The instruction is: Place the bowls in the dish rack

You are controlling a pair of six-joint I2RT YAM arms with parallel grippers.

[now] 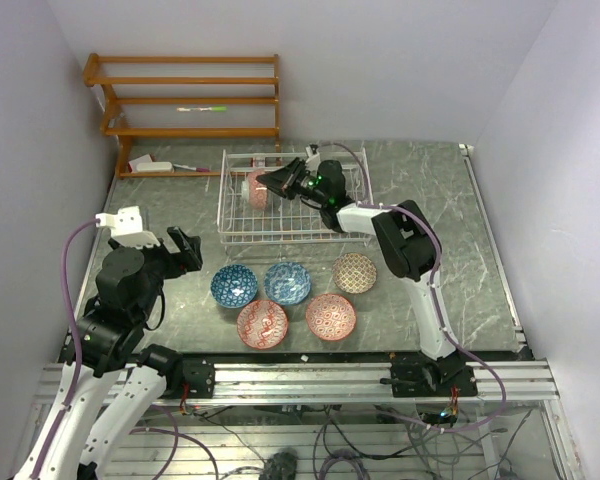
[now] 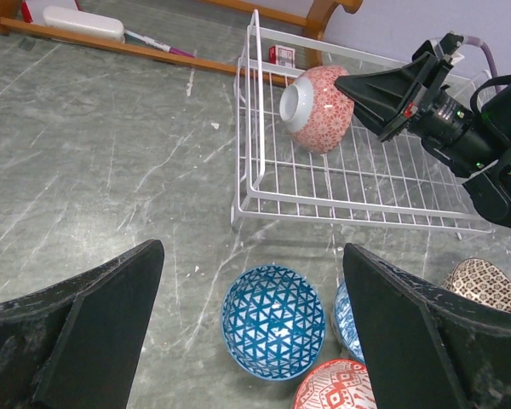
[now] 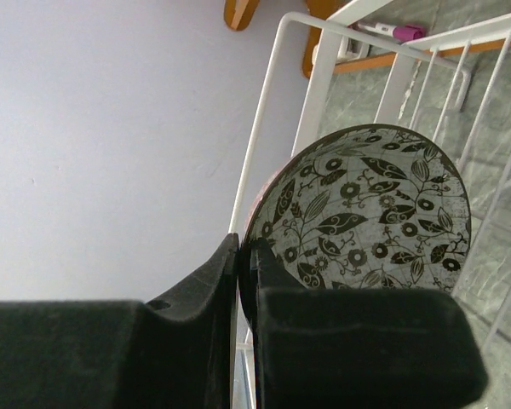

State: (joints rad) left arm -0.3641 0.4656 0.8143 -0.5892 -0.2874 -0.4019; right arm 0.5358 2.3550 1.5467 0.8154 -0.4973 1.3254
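**Right gripper (image 3: pixel 243 247) pinches a bowl rim inside the rack**

The right gripper's jaws are nearly closed on the rim of the black-and-white bowl (image 3: pixel 366 213), one finger inside and one outside. The bowl is held on edge at the 9 o'clock end of the dish rack (image 1: pixel 280 232). From the right wrist its lower part is cut off by the fingers. From above it is only partly hidden behind the gripper. The left wrist view shows only its red-patterned outside and pale foot, and I cannot tell whether it touches the wire floor.

The left gripper (image 2: pixel 254 251) stands wide apart, holding nothing, at 9 o'clock of the five bowls on the table (image 1: pixel 440 200). These are two blue bowls (image 1: pixel 234 286), a tan bowl (image 1: pixel 354 272) and two red bowls (image 1: pixel 262 324), grouped at the rack's 6 o'clock. In the left wrist view, only one blue bowl shows whole. Small items on the wooden shelf (image 1: pixel 190 100) at 11 o'clock are hard to make out.
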